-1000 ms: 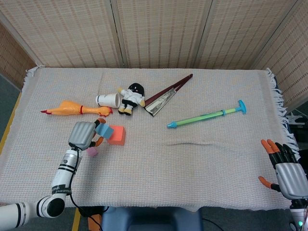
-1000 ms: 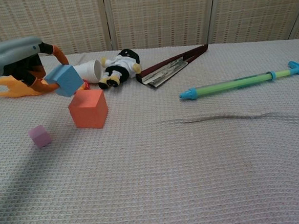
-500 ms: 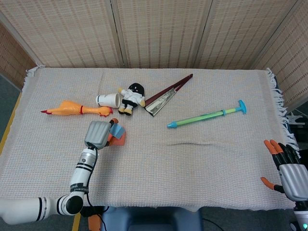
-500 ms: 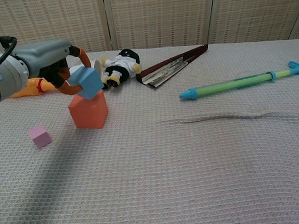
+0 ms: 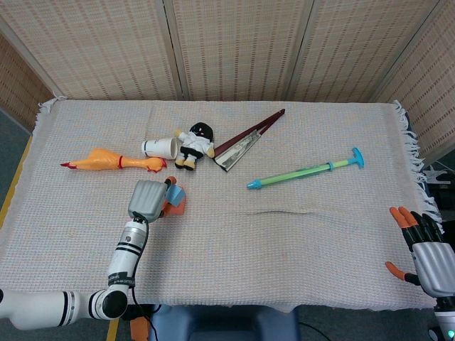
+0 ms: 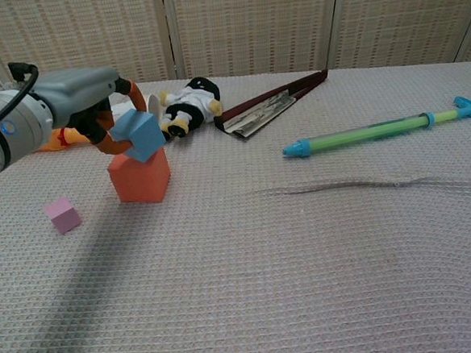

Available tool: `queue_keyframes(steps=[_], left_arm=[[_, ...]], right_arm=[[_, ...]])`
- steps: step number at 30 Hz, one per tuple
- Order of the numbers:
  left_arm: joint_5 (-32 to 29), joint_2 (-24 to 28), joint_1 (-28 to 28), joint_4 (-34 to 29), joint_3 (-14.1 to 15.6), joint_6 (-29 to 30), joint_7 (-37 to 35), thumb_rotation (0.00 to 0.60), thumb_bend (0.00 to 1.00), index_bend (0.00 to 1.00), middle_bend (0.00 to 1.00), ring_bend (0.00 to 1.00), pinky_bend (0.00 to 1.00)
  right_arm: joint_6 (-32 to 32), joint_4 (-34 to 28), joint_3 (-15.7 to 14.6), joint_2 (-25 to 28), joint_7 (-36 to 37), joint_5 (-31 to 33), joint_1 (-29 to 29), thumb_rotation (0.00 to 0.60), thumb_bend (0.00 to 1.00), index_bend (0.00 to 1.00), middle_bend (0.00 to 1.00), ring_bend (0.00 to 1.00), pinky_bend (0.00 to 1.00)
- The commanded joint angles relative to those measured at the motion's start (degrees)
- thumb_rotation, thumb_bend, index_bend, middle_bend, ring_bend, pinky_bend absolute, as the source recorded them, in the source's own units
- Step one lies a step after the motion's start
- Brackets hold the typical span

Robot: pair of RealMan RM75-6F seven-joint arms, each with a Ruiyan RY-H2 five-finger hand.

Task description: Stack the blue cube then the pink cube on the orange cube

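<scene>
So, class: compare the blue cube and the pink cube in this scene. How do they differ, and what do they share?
The blue cube is held tilted by the left hand over the orange cube; the pink cube lies on the cloth, apart from any hand. The blue cube looks larger than the pink cube. One is blue, the other pink. Both are plain, solid-coloured blocks.

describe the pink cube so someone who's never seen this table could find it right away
Start at the table's left side, where the left hand holds the blue cube over the orange cube. The pink cube sits alone on the cloth beside the orange one, nearer the robot and further left. It is the smallest of the three cubes, and nothing touches it.
</scene>
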Motion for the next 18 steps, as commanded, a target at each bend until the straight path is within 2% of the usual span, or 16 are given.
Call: queue_keyframes(steps=[1, 18], left_arm=[[-0.72, -0.42, -0.38, 0.23, 0.35, 0.21, 0.74, 0.6, 0.35, 0.63, 1.0, 1.0, 1.0], [-1.58, -0.91, -0.93, 2.07, 1.11, -0.27, 0.03, 0.6, 0.35, 0.58, 1.0, 1.0, 1.0]], right_arm=[[-0.07, -0.02, -0.02, 0.0, -0.04, -0.02, 0.01, 0.6, 0.06, 0.0, 0.0, 0.0, 0.0], [-0.41, -0.04, 0.03, -0.12, -0.43, 0.21, 0.09, 0.6, 0.06, 0.0, 0.0, 0.0, 0.0]])
